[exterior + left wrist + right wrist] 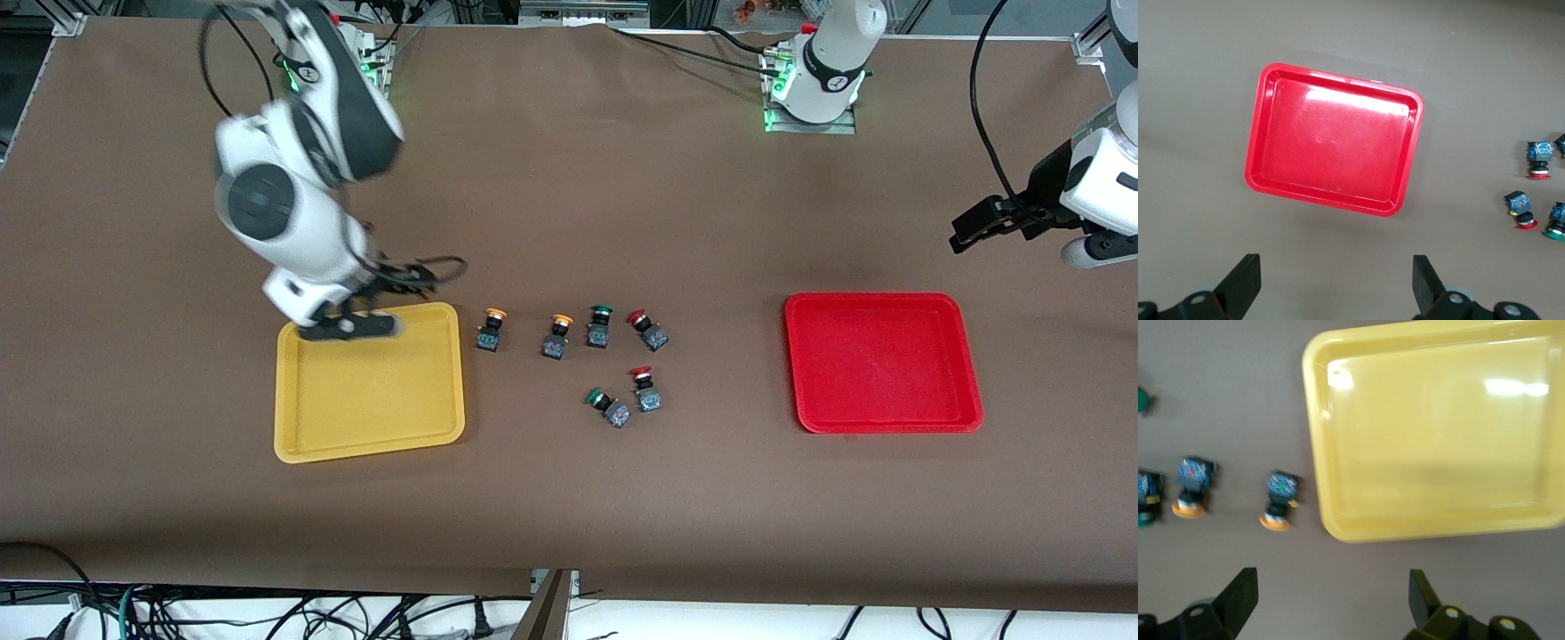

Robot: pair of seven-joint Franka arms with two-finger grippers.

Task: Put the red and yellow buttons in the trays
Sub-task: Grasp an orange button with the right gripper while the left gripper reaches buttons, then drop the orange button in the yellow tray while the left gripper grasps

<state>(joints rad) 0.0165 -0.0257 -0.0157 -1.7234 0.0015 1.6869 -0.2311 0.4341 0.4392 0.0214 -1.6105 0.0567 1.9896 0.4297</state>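
Note:
Two orange-yellow capped buttons (489, 329) (557, 336) and two red capped buttons (648, 329) (646, 388) lie on the table between the yellow tray (293, 449) and the red tray (805, 418). Both trays hold nothing. My right gripper (348, 326) is open and empty over the yellow tray's rim on the robots' side. Its wrist view shows the yellow tray (1313, 420) and both yellow buttons (1278, 500) (1191, 490) past the open gripper (1331, 600). My left gripper (973, 227) is open and empty, up in the air near the red tray. Its wrist view shows the red tray (1253, 180), two red buttons (1538, 160) (1519, 208) and the open gripper (1336, 283).
Two green capped switches (600, 325) (609, 407) lie among the buttons; one lies between a yellow and a red button, the other beside the nearer red button. Brown table cloth (569, 498) runs on toward the front camera.

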